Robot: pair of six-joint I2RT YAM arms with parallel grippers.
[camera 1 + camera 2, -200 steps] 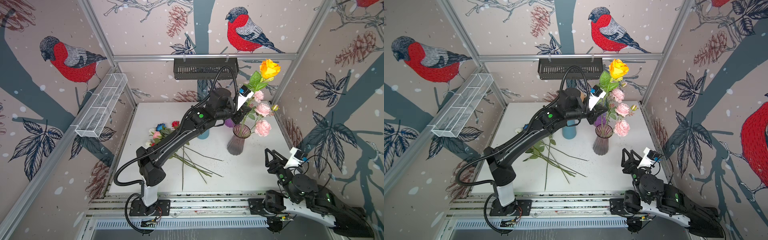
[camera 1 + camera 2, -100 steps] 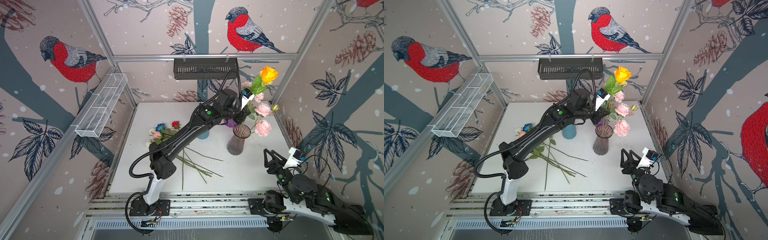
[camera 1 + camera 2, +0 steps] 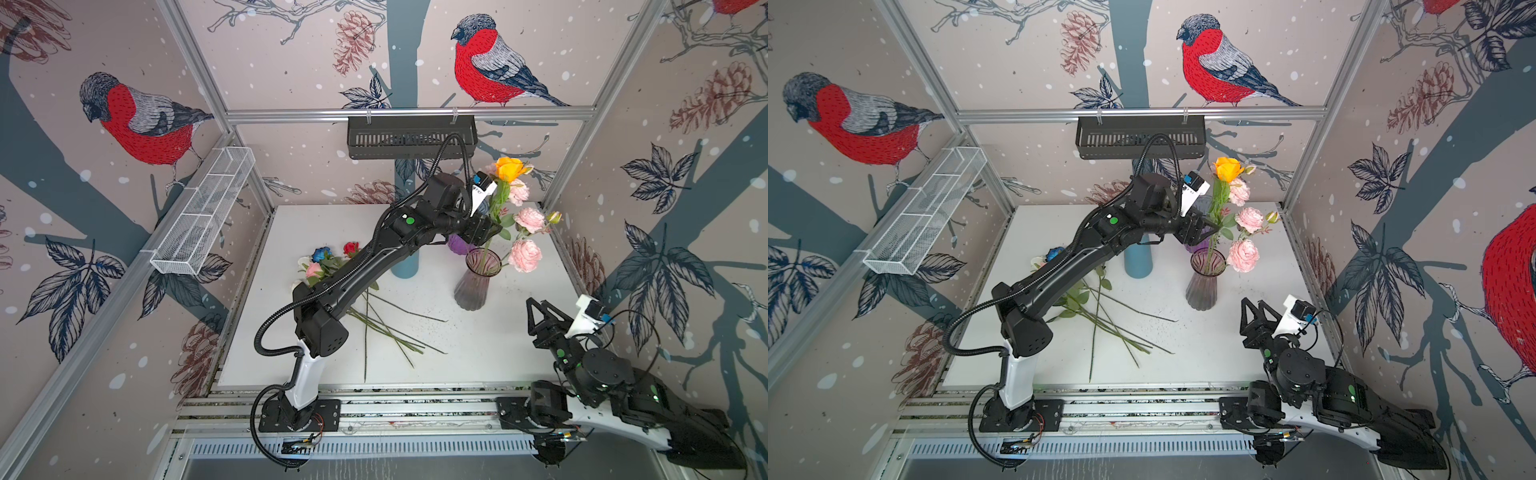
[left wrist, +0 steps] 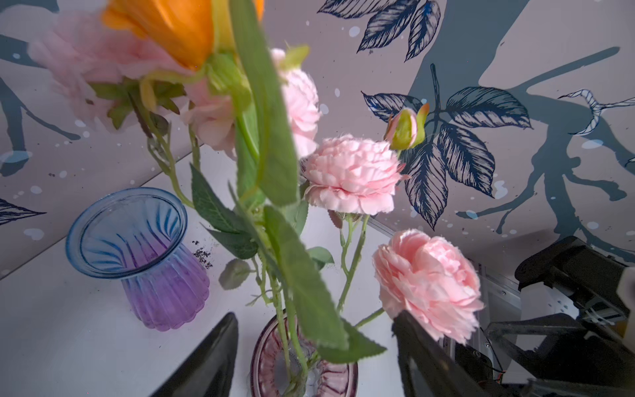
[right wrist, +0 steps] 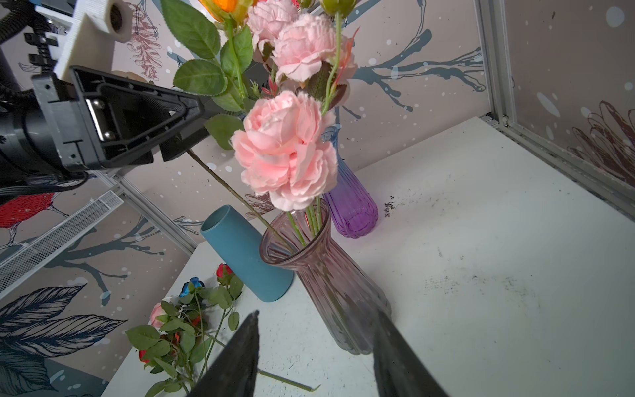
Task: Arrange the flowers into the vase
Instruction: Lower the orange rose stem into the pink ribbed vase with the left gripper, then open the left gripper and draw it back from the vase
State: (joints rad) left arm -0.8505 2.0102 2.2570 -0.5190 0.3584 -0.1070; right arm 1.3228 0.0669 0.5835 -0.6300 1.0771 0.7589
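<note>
Orange rose (image 3: 510, 168) in the smoky-pink glass vase (image 3: 471, 286), left gripper (image 3: 1208, 230) spread around its stem.

Both left fingers (image 4: 213, 357) stood apart on either side of the stem above the vase mouth, pinching nothing. The right gripper (image 3: 537, 305), likewise spread and empty, hung near the front right of the white tabletop (image 3: 478, 345). The rose looked tall and top-heavy and leaned on the rim, with its leaves lying between the fingers. A careless retreat could likely snag a leaf, drag the stem out or tip the narrow vase. Pink ruffled sprays (image 3: 525, 254) crowded the same mouth. A purple glass vase (image 4: 161, 285) and a blue cylinder vase (image 5: 245, 254) stood near, narrowing the way out. The remaining flowers (image 3: 328, 262) lay on the tabletop beneath the left arm, well apart from the vase.
</note>
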